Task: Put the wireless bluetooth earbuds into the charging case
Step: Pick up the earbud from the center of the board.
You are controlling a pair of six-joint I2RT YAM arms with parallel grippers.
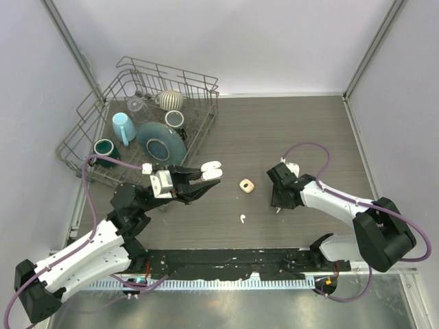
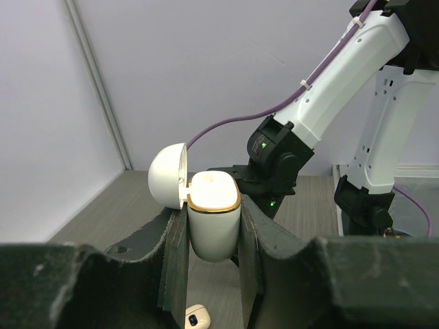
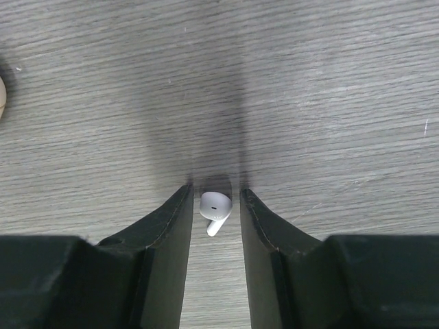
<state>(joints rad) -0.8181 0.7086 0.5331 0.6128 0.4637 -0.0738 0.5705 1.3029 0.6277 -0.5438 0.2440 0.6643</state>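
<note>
My left gripper (image 1: pixel 208 173) is shut on the white charging case (image 1: pixel 212 169), holding it above the table. In the left wrist view the case (image 2: pixel 214 223) stands upright between the fingers, gold-rimmed, with its lid (image 2: pixel 167 175) flipped open to the left. My right gripper (image 1: pixel 278 205) points down at the table. Its jaws straddle one white earbud (image 3: pixel 216 208), with a narrow gap on each side, so it is open. That earbud (image 1: pixel 278 210) shows as a small white speck under the fingers. A second earbud (image 1: pixel 242 219) lies loose on the table between the arms.
A small beige rounded object (image 1: pixel 247 186) lies on the table just right of the held case, and it shows below the case in the left wrist view (image 2: pixel 197 317). A wire dish rack (image 1: pixel 82 137) with cups, a bowl and a plate fills the back left.
</note>
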